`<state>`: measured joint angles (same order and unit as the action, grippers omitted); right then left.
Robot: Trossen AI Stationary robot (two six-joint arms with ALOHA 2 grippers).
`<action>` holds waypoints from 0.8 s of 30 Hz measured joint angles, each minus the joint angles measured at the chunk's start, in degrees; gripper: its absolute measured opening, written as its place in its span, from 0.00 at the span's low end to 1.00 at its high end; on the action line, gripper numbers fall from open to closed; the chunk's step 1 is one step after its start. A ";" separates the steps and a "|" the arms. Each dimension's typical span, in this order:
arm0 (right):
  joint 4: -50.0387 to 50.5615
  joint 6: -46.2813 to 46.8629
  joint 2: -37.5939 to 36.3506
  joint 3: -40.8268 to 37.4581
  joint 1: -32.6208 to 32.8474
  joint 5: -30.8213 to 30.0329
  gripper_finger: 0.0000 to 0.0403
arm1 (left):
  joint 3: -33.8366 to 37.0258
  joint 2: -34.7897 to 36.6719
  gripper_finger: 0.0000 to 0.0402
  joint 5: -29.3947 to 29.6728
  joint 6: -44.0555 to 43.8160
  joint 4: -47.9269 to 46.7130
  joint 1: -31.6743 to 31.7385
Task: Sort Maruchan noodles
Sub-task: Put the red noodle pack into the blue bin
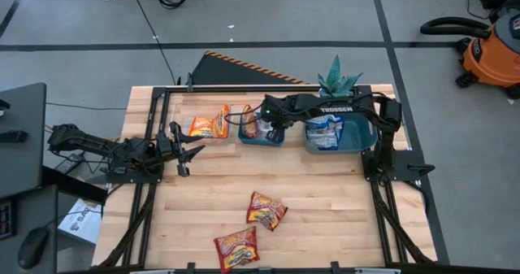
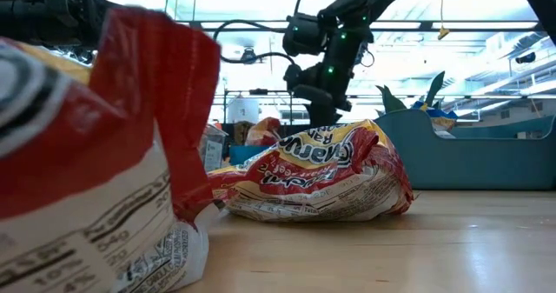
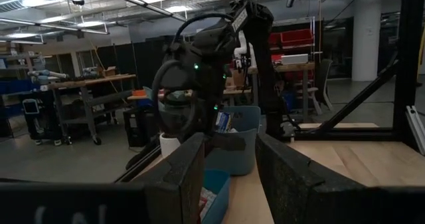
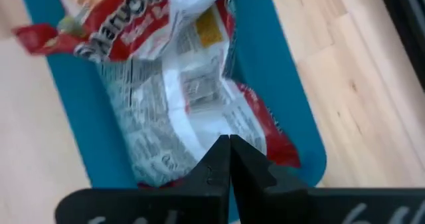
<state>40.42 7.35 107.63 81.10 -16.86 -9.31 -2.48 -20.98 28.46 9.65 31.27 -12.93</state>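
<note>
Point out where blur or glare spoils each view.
Low view: the near red packet is a large out-of-focus mass; bright ceiling lights wash out the background. Right wrist view: the packets in the teal bin look soft. Left wrist view: own fingers blurred. High view: even, sharp.

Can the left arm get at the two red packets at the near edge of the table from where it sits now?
Probably yes. The left gripper is open and empty at the table's left side, and bare wood lies between it and the two red packets. The right gripper is over the middle bin, out of the way.

Two teal bins (image 1: 335, 141), two loose red packets (image 1: 266, 210).
</note>
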 joint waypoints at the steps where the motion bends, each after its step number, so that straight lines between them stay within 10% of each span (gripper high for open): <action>1: 0.57 -0.33 -0.29 0.00 0.00 0.28 0.04 | 0.00 -0.01 0.35 -0.01 0.02 -0.01 0.00; 19: -33.31 -9.36 2.76 0.45 0.06 2.80 0.12 | 0.00 0.01 0.35 0.01 -0.05 0.39 0.00; 24: -28.97 -5.23 8.72 0.05 -1.75 5.72 0.12 | 0.00 -0.01 0.35 0.11 -0.28 -0.22 0.03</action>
<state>11.46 2.12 116.35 81.15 -18.61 -3.59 -2.48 -20.99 28.57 9.37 31.05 -12.89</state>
